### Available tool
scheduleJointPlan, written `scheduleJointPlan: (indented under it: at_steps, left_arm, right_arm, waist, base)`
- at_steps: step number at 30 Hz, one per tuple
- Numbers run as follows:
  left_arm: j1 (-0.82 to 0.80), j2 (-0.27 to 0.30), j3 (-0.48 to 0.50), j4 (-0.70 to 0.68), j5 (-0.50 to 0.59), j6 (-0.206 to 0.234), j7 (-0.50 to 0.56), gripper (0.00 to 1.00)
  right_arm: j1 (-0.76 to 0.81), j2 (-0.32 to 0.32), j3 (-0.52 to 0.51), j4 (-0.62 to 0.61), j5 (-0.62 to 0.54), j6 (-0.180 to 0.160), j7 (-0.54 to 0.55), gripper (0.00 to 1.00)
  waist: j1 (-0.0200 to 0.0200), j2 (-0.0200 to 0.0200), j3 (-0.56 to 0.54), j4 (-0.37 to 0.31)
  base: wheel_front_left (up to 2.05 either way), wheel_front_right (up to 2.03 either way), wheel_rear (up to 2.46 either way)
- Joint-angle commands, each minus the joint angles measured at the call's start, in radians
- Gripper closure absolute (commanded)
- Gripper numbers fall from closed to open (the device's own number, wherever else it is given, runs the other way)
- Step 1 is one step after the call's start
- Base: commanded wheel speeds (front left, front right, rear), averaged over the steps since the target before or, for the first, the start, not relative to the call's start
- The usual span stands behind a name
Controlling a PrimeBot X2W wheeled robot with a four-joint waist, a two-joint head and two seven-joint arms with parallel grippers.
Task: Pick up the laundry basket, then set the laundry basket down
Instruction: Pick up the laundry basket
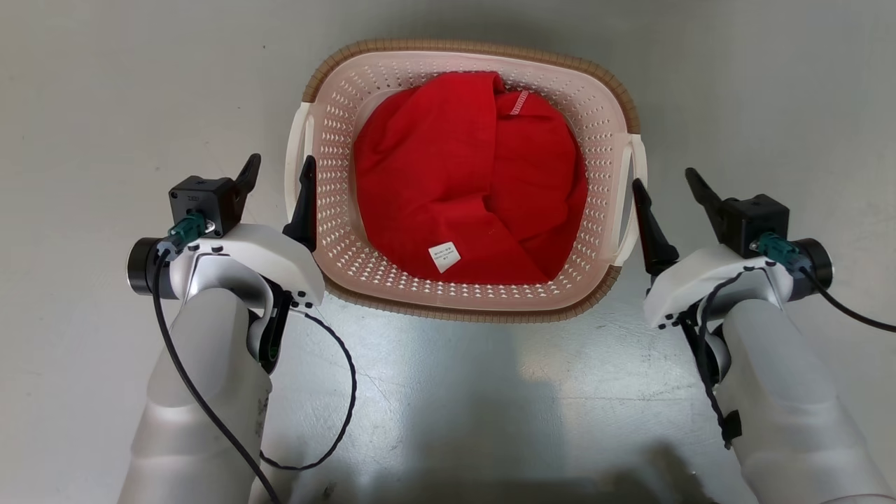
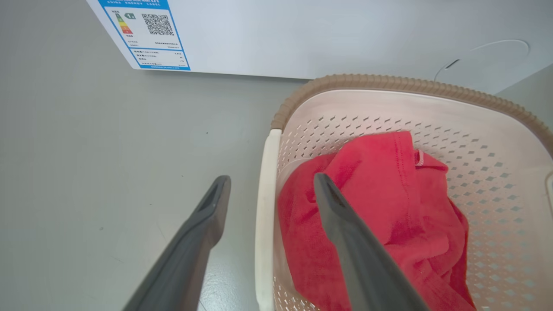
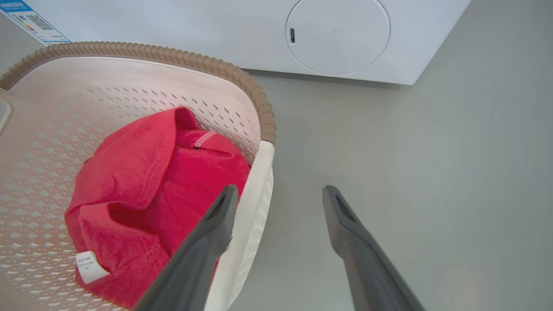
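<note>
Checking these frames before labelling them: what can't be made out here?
Head view: floor of the laundry basket, hidden under the red garment.
Head view: print on the white tag, too small.
Left wrist view: small text on the energy label, too small; the washer, cut by the top edge.
Left wrist view: whether the open left pincer touches the white handle it straddles.

The laundry basket (image 1: 334, 105) is rounded-rectangular cream-pink plastic, its walls perforated with small diamond holes, with a brown woven-look rim (image 1: 476, 47) and a white handle (image 1: 295, 150) on each short side. It stands upright and level on the grey floor (image 1: 105, 105), close in front of the white washing machine (image 3: 207, 26), one long side facing it. It holds a crumpled red garment (image 1: 448, 175) with a white label (image 1: 444, 257), heaped below the rim.
</note>
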Motion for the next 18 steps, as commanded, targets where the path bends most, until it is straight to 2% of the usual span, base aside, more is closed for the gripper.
scheduleJointPlan:
  at_steps: [1, 7, 18]
  left_arm:
    - [0.022, 0.023, 0.026, -0.011, 0.005, 0.002, -0.006, 0.00]
    - [0.023, 0.022, 0.017, -0.015, -0.011, 0.002, -0.006, 0.00]
    - [0.004, 0.022, -0.013, -0.018, -0.042, 0.012, -0.006, 0.00]
  right_arm:
    - [0.022, 0.017, 0.027, -0.010, 0.008, 0.006, -0.009, 0.00]
    - [0.026, 0.017, 0.060, -0.015, 0.021, 0.006, -0.009, 0.00]
    - [0.005, 0.017, 0.046, -0.011, 0.008, 0.006, -0.009, 0.00]
  waist:
    - [0.0000, 0.0000, -0.003, 0.001]
    - [0.0000, 0.0000, 0.007, 0.004]
    - [0.0000, 0.0000, 0.061, 0.014]
  base:
    - [0.00, 0.00, 0.00]
    - [0.00, 0.00, 0.00]
    - [0.00, 0.00, 0.00]
